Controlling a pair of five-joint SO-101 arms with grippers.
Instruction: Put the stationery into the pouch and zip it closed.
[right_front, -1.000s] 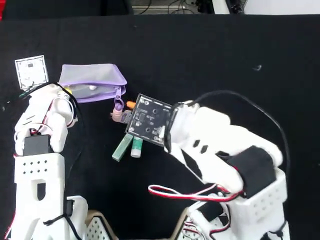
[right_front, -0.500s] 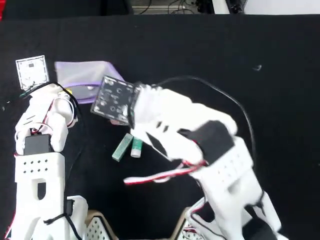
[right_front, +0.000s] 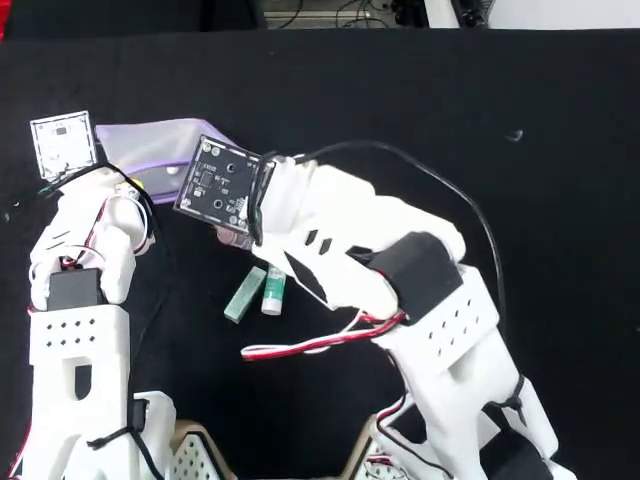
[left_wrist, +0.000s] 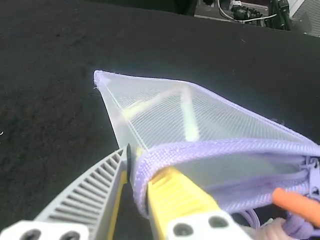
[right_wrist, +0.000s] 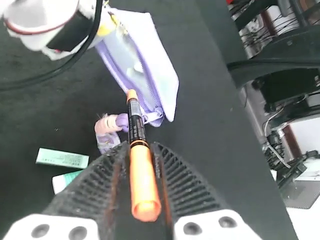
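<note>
The purple mesh pouch (right_front: 150, 145) lies at the back left, its zipper open, with a white item inside. My left gripper (left_wrist: 132, 160) is shut on the pouch's (left_wrist: 190, 115) zipper-side rim at one end. My right gripper (right_wrist: 139, 150) is shut on an orange pen (right_wrist: 136, 160), whose tip points at the pouch's (right_wrist: 145, 65) open zipper near the pink and purple zipper charm (right_wrist: 107, 127). In the left wrist view, the orange pen tip (left_wrist: 295, 202) shows by the zipper. A green box (right_front: 245, 293) and a green-capped tube (right_front: 273, 290) lie on the black table in front of the pouch.
The left arm's white square wrist board is at the far left, beside the pouch. The right arm's wrist board (right_front: 222, 182) covers the pouch's right end in the high view. The left arm (right_front: 90, 250) stands along the left edge.
My right arm has swung left with the orange pen, from beside the zipper charm to over the pouch's right end. The pouch has slid a little to the left. The left arm kept still.
</note>
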